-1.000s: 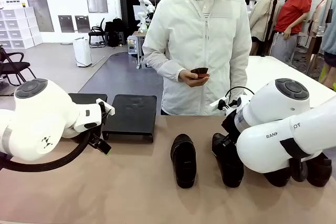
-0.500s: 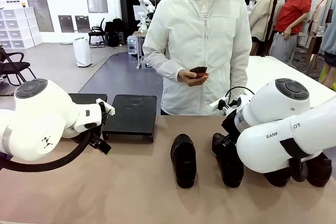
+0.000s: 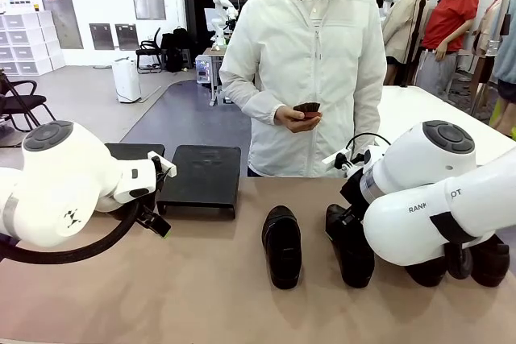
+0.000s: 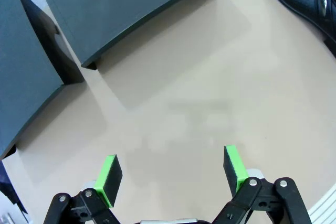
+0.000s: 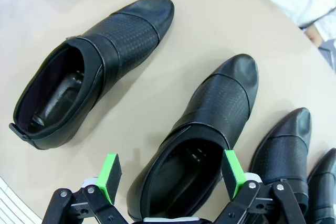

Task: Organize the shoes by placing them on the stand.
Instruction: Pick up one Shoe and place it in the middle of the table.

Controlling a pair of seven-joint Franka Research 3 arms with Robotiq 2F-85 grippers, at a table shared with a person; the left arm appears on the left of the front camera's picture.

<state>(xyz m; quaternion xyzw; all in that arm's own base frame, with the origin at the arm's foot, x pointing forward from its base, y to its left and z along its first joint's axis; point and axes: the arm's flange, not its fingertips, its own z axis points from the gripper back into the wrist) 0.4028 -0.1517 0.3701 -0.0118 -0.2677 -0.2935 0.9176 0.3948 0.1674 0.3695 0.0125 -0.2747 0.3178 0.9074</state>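
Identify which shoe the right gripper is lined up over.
The second shoe from the left in the front view: its opening shows between the right gripper's open pads, the other three off to either side.

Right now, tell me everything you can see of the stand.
The stand is matte black, maybe plastic or coated board. It is two sloped rectangular platforms set close side by side on short feet. It sits on the tan table near the far edge, left of centre. The left arm hides most of the left platform. Nothing rests on the surfaces that show, and only the table touches it.
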